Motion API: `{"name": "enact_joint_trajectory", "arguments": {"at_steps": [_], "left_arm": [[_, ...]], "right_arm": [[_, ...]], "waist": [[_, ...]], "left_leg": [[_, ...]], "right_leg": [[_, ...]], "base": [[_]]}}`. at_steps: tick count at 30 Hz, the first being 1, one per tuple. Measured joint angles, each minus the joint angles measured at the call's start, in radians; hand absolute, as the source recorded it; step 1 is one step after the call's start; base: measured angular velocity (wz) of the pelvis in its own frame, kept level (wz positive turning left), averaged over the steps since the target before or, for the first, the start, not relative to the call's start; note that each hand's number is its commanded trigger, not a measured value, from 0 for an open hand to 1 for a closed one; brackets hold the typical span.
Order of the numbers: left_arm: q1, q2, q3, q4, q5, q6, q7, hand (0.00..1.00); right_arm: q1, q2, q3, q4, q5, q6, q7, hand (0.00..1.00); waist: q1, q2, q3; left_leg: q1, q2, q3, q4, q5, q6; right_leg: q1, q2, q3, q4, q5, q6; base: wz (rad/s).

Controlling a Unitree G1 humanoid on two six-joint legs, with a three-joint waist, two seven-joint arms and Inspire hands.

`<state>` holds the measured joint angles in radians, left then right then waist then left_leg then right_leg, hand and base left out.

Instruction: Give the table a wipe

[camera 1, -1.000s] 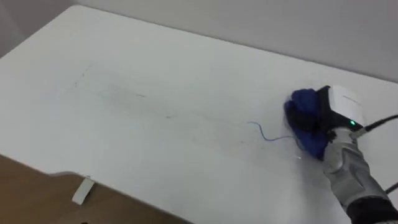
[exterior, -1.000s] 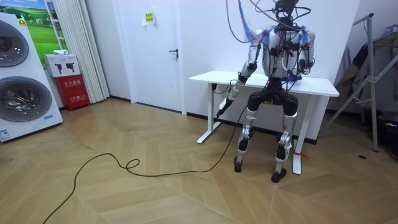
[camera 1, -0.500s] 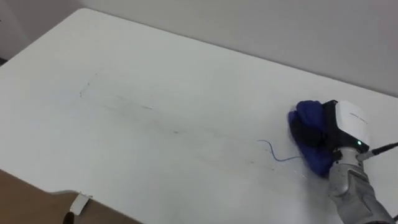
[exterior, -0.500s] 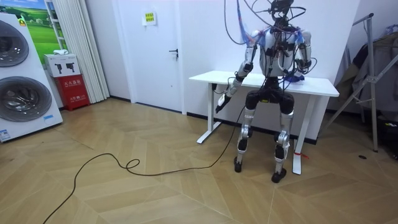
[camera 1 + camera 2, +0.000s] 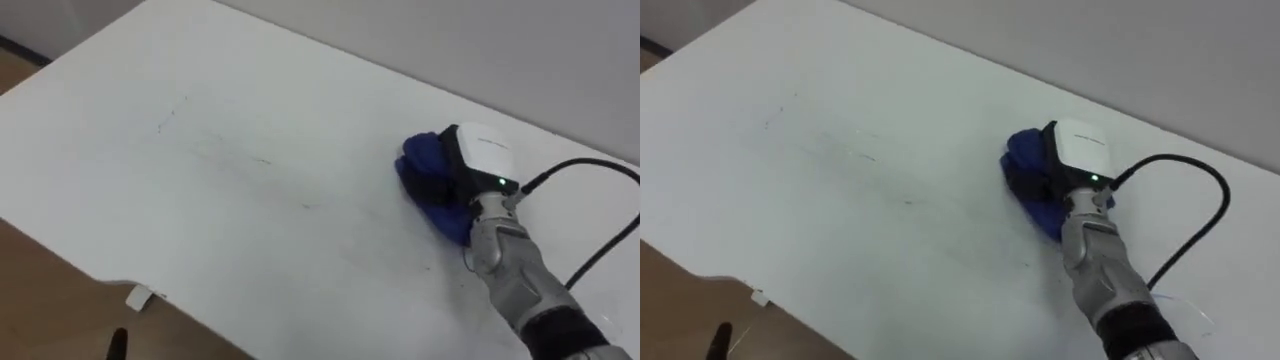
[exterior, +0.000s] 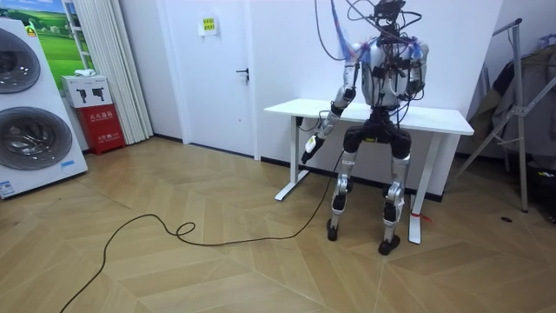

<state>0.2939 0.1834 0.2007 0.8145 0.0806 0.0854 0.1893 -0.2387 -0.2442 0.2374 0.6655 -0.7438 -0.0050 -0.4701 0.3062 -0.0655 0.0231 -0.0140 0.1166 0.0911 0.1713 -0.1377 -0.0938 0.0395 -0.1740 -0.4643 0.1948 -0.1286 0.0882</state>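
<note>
The right hand point(image 5: 468, 182) presses a crumpled blue cloth point(image 5: 418, 172) on the flat white bench point(image 5: 180, 240), near its far edge, fingers curled down and holding it. Wiping is under way. Next, push the cloth toward the faint grey marks point(image 5: 262, 161). The left hand point(image 6: 310, 149) hangs by the bench's left edge
</note>
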Motion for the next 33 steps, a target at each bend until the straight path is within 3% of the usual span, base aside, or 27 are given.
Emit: {"name": "enact_joint_trajectory", "arguments": {"at_steps": [2,4,5,8,12,15,17,19,21,22,25,27,30,32,33], "left_arm": [[0.015,-0.002,0.032,0.000,0.013,-0.001,0.000,0.00],[0.015,-0.001,0.056,-0.001,0.026,-0.001,0.000,0.00],[0.015,0.000,0.060,-0.010,0.045,-0.001,0.000,0.00],[0.003,0.000,0.058,-0.028,0.044,-0.008,0.004,0.00],[-0.053,-0.009,0.036,-0.034,0.030,-0.020,0.006,0.00],[-0.075,-0.024,-0.010,-0.035,0.030,-0.023,0.008,0.00],[-0.087,-0.029,-0.028,-0.026,0.033,-0.012,0.009,0.00],[-0.086,-0.026,-0.040,-0.025,0.033,0.001,0.011,0.00],[-0.090,-0.022,-0.048,-0.009,0.034,0.004,0.012,0.00],[-0.088,-0.023,-0.050,-0.009,0.035,0.015,0.012,0.00],[-0.047,-0.013,-0.051,-0.009,0.032,0.038,0.013,0.00],[-0.017,-0.013,-0.049,-0.009,0.032,0.041,0.016,0.00],[-0.007,-0.012,-0.043,-0.005,0.053,0.040,0.018,0.00],[-0.010,-0.012,-0.016,-0.004,0.134,0.039,0.018,0.00],[-0.014,-0.013,-0.003,-0.004,0.158,0.038,0.019,0.00]], "right_arm": [[0.087,0.014,-0.072,0.009,0.004,-0.067,-0.066,1.00],[0.145,0.014,-0.120,0.016,0.011,-0.105,-0.113,1.00],[0.188,0.014,-0.153,0.017,0.024,-0.117,-0.140,1.00],[0.251,0.014,-0.200,0.027,0.068,-0.119,-0.187,1.00],[0.215,0.014,-0.179,0.067,0.115,-0.101,-0.186,1.00],[0.149,0.023,-0.146,0.062,0.114,-0.019,-0.136,1.00],[0.059,0.033,-0.081,0.047,0.110,0.068,-0.072,1.00],[-0.026,0.055,-0.002,0.047,0.110,0.112,-0.010,1.00],[-0.096,0.077,0.079,0.041,0.087,0.117,0.042,1.00],[-0.118,0.096,0.118,0.027,0.050,0.112,0.067,1.00],[-0.122,0.141,0.178,0.023,0.020,0.084,0.074,1.00],[-0.096,0.140,0.174,0.025,0.009,0.043,0.044,1.00],[-0.006,0.136,0.142,0.032,0.006,-0.052,-0.056,1.00],[0.106,0.123,0.089,0.027,-0.002,-0.132,-0.180,1.00],[0.138,0.120,0.070,0.019,-0.003,-0.143,-0.212,1.00]], "waist": [[-0.040,0.001,-0.0027],[-0.077,0.002,-0.0039],[-0.096,0.006,-0.0147],[-0.123,0.025,-0.0331],[-0.125,0.040,-0.0365],[-0.084,0.041,-0.0354],[-0.033,0.032,-0.0314],[-0.004,0.027,-0.0262],[0.039,0.023,-0.0174],[0.057,0.020,-0.0082],[0.088,0.015,-0.0062],[0.081,0.017,-0.0051],[0.033,0.020,-0.0042],[-0.012,0.020,-0.0062],[-0.026,0.019,-0.0070]], "left_leg": [[0.015,-0.006,-0.007,0.000,-0.002,0.002],[0.025,-0.011,-0.011,-0.001,-0.003,0.004],[0.026,-0.013,-0.012,-0.001,-0.004,0.006],[0.044,-0.020,-0.008,-0.003,-0.006,0.009],[0.053,-0.019,-0.006,-0.003,-0.006,0.009],[0.050,-0.017,0.011,-0.004,-0.008,0.006],[0.033,-0.016,0.015,-0.007,-0.004,0.009],[0.021,-0.011,0.015,-0.004,-0.001,0.009],[0.015,-0.006,0.015,-0.004,0.002,0.008],[0.014,-0.006,0.009,-0.004,0.003,0.008],[0.003,-0.011,-0.014,-0.006,0.003,0.010],[0.007,-0.011,-0.019,-0.009,0.000,0.012],[0.017,-0.019,-0.019,-0.008,-0.002,0.014],[0.028,-0.037,-0.009,-0.008,-0.003,0.016],[0.028,-0.041,-0.009,-0.008,-0.003,0.016]], "right_leg": [[0.029,-0.002,-0.008,-0.016,0.001,0.006],[0.051,-0.003,-0.017,-0.030,0.003,0.012],[0.055,-0.005,-0.029,-0.030,0.004,0.015],[0.068,-0.013,-0.031,-0.027,0.003,0.018],[0.080,-0.014,-0.027,-0.021,0.004,0.018],[0.047,-0.015,0.004,-0.001,0.009,0.009],[0.007,-0.007,0.042,0.012,0.018,-0.005],[-0.009,0.000,0.049,0.011,0.021,-0.010],[-0.022,0.005,0.048,0.010,0.022,-0.011],[-0.022,0.006,0.045,0.007,0.021,-0.012],[-0.018,0.005,0.005,-0.009,0.023,-0.007],[-0.007,0.005,-0.009,-0.011,0.024,-0.006],[0.030,0.002,-0.022,-0.034,0.023,0.002],[0.053,-0.016,-0.034,-0.045,0.012,0.024],[0.055,-0.019,-0.034,-0.045,0.011,0.026]], "base": [[0.20],[0.08],[0.08],[-0.05],[-0.06],[-0.39],[-0.49],[-0.16],[0.02],[0.21],[0.25],[0.14],[0.31],[0.18],[0.00]]}}
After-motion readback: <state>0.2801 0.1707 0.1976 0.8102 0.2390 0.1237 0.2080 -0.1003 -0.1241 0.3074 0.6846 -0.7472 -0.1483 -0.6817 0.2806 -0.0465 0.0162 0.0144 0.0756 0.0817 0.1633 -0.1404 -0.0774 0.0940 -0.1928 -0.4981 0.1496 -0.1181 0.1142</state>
